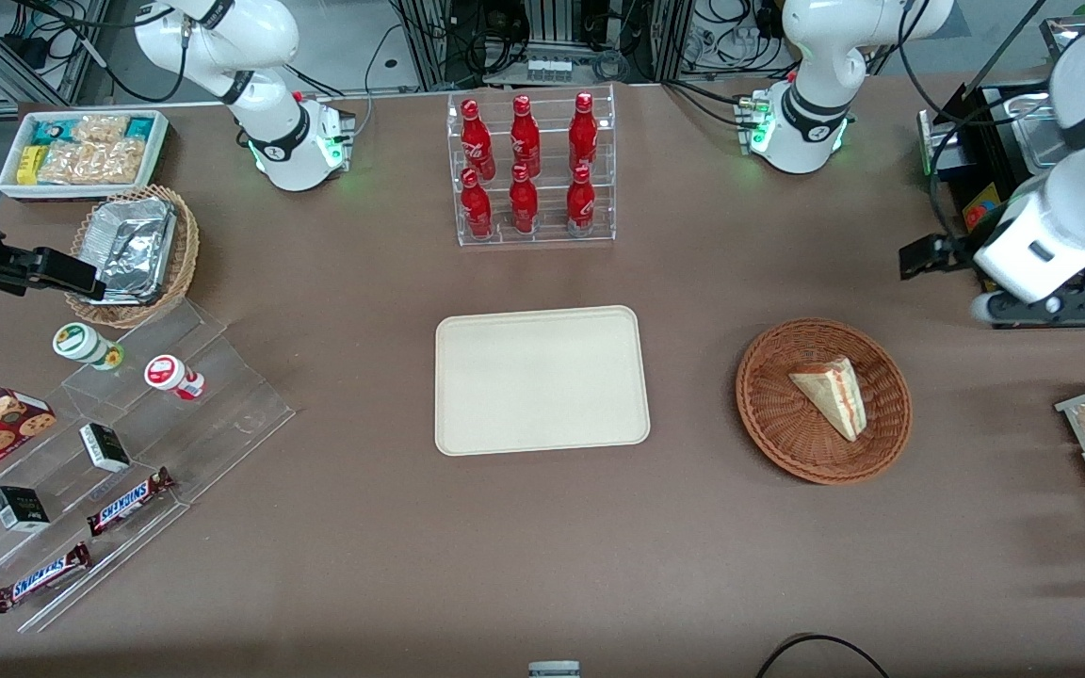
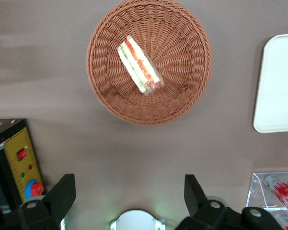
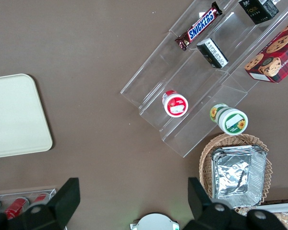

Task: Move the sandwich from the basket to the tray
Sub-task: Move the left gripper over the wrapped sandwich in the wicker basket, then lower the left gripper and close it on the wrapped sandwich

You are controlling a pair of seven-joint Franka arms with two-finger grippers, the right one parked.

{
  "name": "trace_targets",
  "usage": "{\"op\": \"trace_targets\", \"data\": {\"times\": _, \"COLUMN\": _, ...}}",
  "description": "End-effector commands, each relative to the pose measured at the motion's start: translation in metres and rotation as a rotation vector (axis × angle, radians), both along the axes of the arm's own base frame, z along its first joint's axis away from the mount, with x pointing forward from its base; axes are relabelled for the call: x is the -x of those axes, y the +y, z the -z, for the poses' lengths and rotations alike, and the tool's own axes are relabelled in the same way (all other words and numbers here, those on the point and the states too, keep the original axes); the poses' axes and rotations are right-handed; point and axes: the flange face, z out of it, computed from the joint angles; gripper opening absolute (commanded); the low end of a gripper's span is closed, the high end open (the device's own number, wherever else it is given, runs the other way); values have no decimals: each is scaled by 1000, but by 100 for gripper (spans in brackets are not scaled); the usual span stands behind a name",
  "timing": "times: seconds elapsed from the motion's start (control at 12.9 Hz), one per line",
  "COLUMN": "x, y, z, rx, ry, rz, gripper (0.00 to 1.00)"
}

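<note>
Sandwich [image 1: 831, 394] lies in the basket [image 1: 769, 414] — untouched. Tray [image 1: 541, 379] sits bare beside it on the surface. Hand [image 2: 129, 196] hangs high above, fingers [image 2: 62, 194] spread — holding nothing.

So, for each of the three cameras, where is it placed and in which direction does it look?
Front view: high, facing both arms across the table; tray central, both arm bases visible.
Left wrist view: looks straight down at the sandwich in the basket; the open tool hangs above bare table.
Right wrist view: looks down from the parked arm at the candy steps and foil containers.
Shared: every view shows the tray; front and left wrist views share the basket.
</note>
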Motion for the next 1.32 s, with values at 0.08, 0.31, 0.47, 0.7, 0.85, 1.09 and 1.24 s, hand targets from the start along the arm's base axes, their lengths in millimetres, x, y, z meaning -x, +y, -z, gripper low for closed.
{"op": "trace_targets", "data": {"times": 0.08, "x": 0, "y": -1, "z": 55, "rx": 12, "ry": -49, "rz": 12, "gripper": 100}}
{"op": "trace_targets", "data": {"times": 0.31, "x": 2, "y": -2, "z": 119, "rx": 17, "ry": -104, "rz": 8, "gripper": 100}}
{"op": "trace_targets", "data": {"times": 0.47, "x": -1, "y": -1, "z": 145, "rx": 19, "ry": -124, "rz": -5, "gripper": 100}}
{"op": "trace_targets", "data": {"times": 0.7, "x": -7, "y": -1, "z": 168, "rx": 22, "ry": -130, "rz": -22, "gripper": 100}}
{"op": "trace_targets", "data": {"times": 0.85, "x": -9, "y": 0, "z": 183, "rx": 12, "ry": -160, "rz": -131, "gripper": 100}}
{"op": "trace_targets", "data": {"times": 1.09, "x": -8, "y": -1, "z": 199, "rx": -4, "ry": -205, "rz": -399, "gripper": 100}}
{"op": "trace_targets", "data": {"times": 1.24, "x": -10, "y": -4, "z": 211, "rx": -15, "ry": -224, "rz": -607, "gripper": 100}}
